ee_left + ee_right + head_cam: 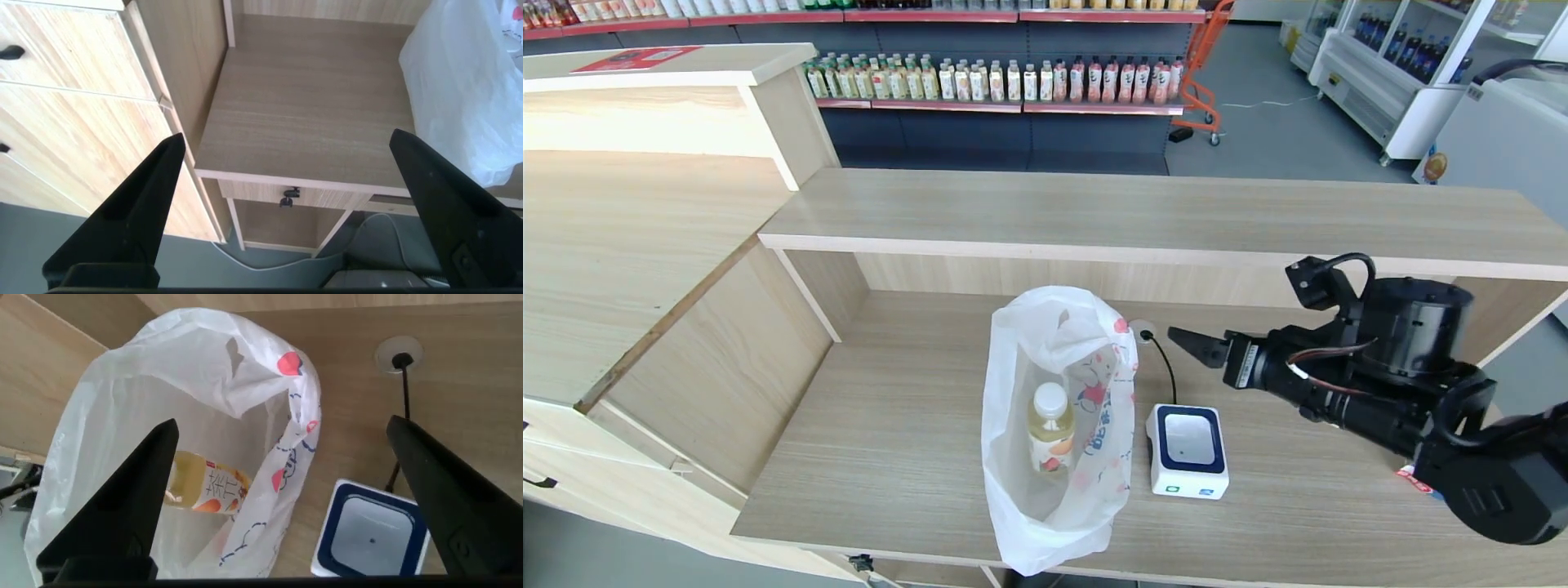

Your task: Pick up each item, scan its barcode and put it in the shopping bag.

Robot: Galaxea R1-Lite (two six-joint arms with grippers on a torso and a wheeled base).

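You have one white shopping bag point(1013, 490), one drink bottle point(1050, 433) inside it, one barcode scanner point(1187, 445) at its three o'clock, and one cable point(1168, 367).

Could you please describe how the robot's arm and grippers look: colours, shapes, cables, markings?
The right arm is black, made of thick round segments, with thin red and white wires along it, a white label near the wrist and a small black box with a looped black cable. The left gripper and right gripper have black, wedge-shaped fingers.

Bottle-lined shelves point(947, 106), an orange trolley point(1202, 96) and glass-door coolers point(1380, 110) stand behind the wooden counter point(1143, 212).
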